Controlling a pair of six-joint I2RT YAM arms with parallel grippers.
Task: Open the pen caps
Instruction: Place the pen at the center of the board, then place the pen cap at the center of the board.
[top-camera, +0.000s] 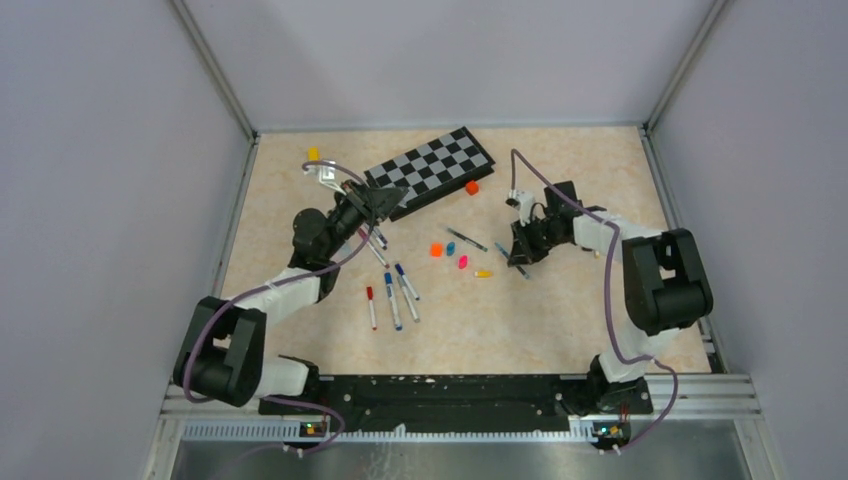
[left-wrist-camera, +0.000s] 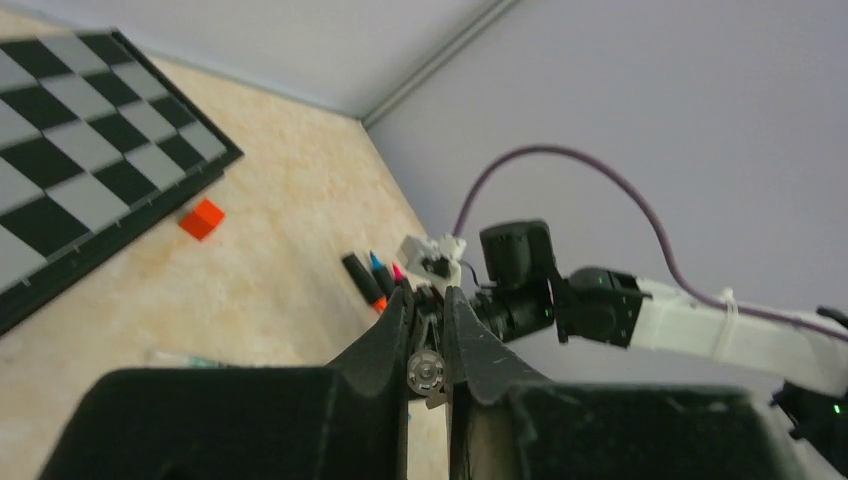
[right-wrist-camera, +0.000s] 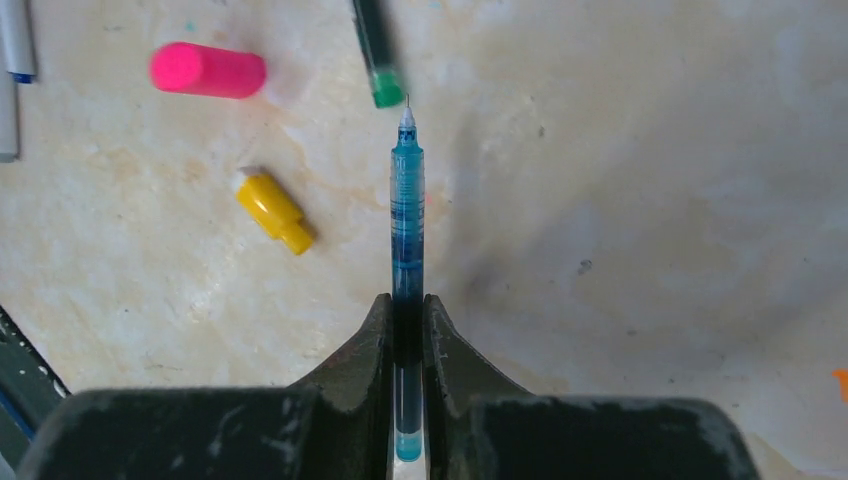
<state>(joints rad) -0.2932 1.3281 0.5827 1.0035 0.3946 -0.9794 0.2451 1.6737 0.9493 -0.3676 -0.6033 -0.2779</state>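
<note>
Only the right wrist view shows the blue pen (right-wrist-camera: 407, 200) uncapped, tip toward 12 o'clock, pinched in the right gripper (right-wrist-camera: 407, 310); a yellow cap (right-wrist-camera: 272, 210) lies at its 9 o'clock, a pink cap (right-wrist-camera: 208, 70) at 10. The left gripper (left-wrist-camera: 428, 300) has its fingers narrow; whether they hold anything I cannot tell.

Chessboard (top-camera: 430, 170) lies at the back — caps (top-camera: 436, 250) before it, pens (top-camera: 392, 300) nearer left.

Lab: plain-walled table (top-camera: 560, 330), aluminium rail (top-camera: 450, 430)
</note>
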